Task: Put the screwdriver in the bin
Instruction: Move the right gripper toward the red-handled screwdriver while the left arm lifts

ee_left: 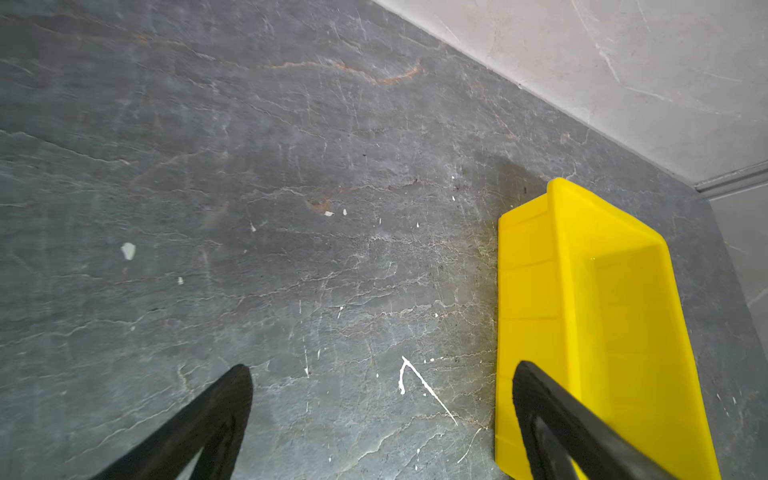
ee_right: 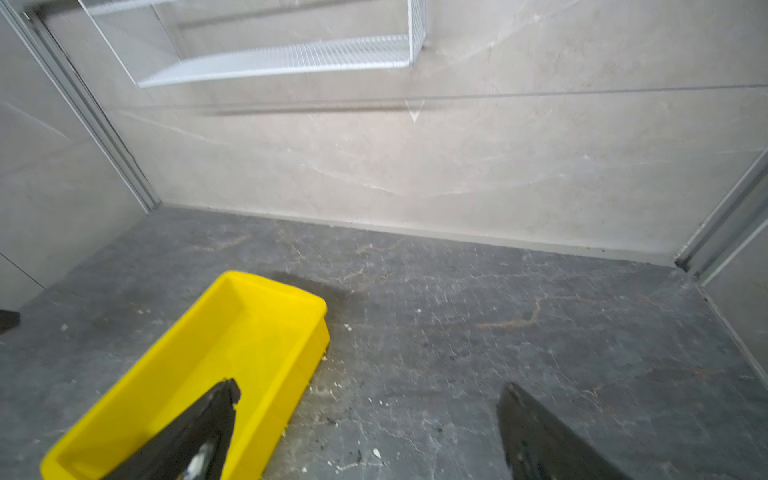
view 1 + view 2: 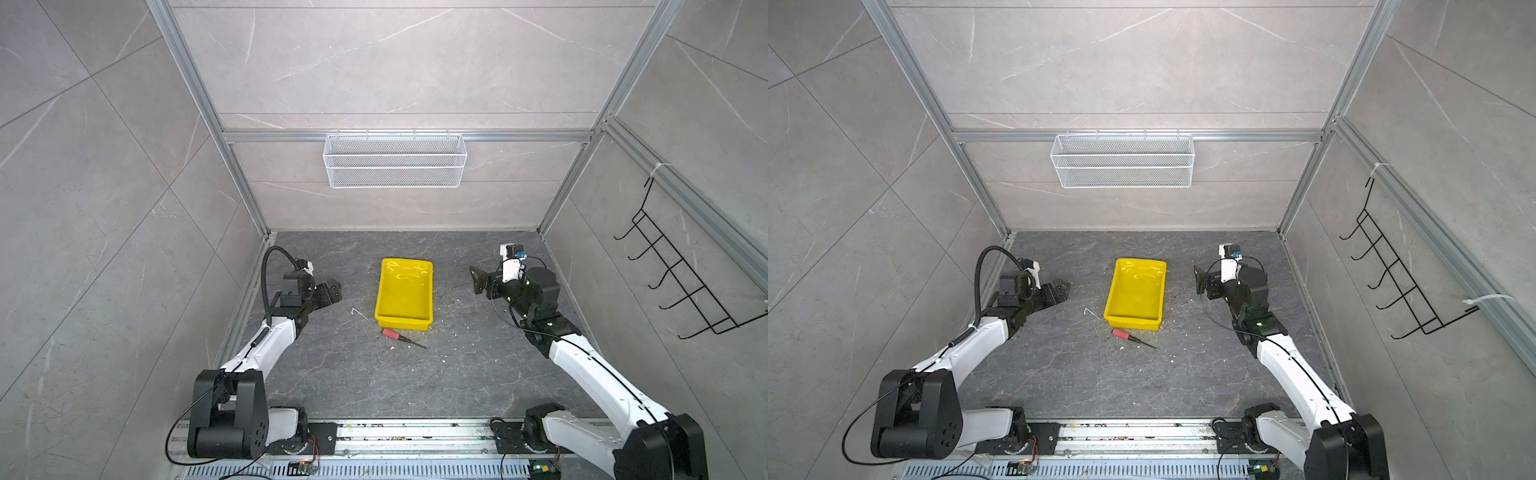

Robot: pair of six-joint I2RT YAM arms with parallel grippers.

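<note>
Top views show the screwdriver (image 3: 402, 338) on the surface against the bin (image 3: 404, 295), nearer the bases than either spread, empty pincer, left (image 3: 332, 291) or right (image 3: 478, 280); light, stiff, likely best gripped across its red handle.

In a top view, the bin (image 3: 1135, 294), a shallow yellow tray, sits on the dark stone floor (image 3: 1084, 374) near the centre, with nothing inside it. The screwdriver (image 3: 1133, 338) lies flat on the floor just beside the bin's near edge, apart from it; the red handle points toward 10 o'clock and the black shaft toward 4 o'clock. The left gripper (image 3: 1062, 291) hovers at 9 o'clock of the bin, its jaws parted and holding nothing. The right gripper (image 3: 1200, 281) stands at 3 o'clock of the bin, jaws spread wide and unloaded. A white mesh basket (image 3: 1122, 160) hangs on the rear wall at 12 o'clock. A black hook rack (image 3: 1399, 278) hangs on the side wall at 3 o'clock.
</note>
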